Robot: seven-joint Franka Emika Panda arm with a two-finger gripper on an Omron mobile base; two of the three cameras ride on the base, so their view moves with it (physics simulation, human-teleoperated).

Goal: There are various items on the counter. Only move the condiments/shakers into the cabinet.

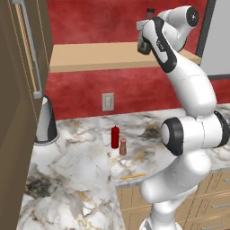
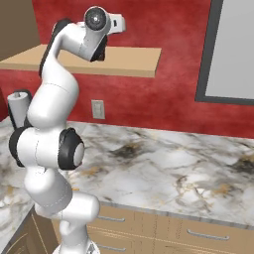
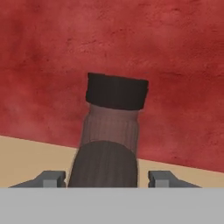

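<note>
Dark brown sauce bottle (image 3: 111,140) upright on the cabinet shelf (image 1: 90,57), dead centre between the gripper (image 3: 107,178) fingertips; jaws parted, gaps showing either side, apparently not clamping.

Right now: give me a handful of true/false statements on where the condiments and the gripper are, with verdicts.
1. The dark sauce bottle stands upright between the gripper's fingers, over the cabinet shelf. True.
2. The red bottle is already on the shelf. False: it stands on the counter.
3. The tan shaker stands right beside the red bottle. True.
4. The orange stick leans against the wall. False: it lies flat near the counter's front edge.
5. The cone-shaped appliance lies tipped over. False: it stands upright at the counter's left.
</note>
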